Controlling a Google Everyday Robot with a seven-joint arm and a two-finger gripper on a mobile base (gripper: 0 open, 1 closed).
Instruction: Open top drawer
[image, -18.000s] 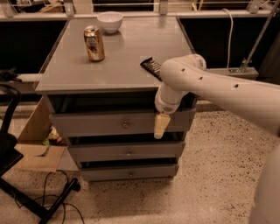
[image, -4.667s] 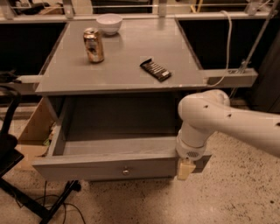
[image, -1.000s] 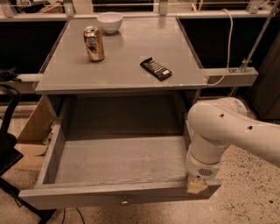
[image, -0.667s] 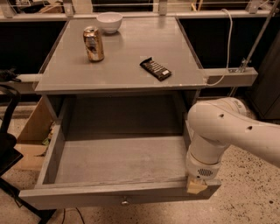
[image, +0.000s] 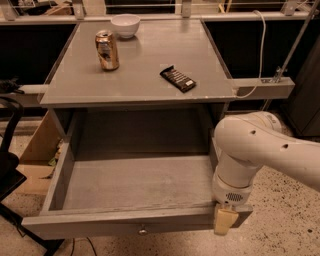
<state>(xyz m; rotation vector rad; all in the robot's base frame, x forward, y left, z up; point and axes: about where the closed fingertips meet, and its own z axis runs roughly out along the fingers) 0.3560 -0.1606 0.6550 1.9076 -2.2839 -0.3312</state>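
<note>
The top drawer (image: 135, 184) is pulled far out of the grey cabinet toward me, and its inside is bare. Its flat front panel (image: 100, 226) runs along the bottom of the view, with a small round metal knob (image: 143, 230) at its centre. My gripper (image: 225, 220) hangs at the end of the white arm (image: 260, 150), at the right end of the drawer front, right of the knob. The two lower drawers are hidden under the open drawer.
On the cabinet top (image: 140, 65) stand a drink can (image: 107, 50), a white bowl (image: 125, 25) and a dark snack bar (image: 178, 78). A cardboard box (image: 40, 150) lies on the floor at the left, beside a black chair frame (image: 10, 165). A grey bracket (image: 260, 88) with a cable juts out at the right.
Since 18 s ago the top drawer has gone from slightly open to pulled far out. Over the last second my gripper has moved slightly.
</note>
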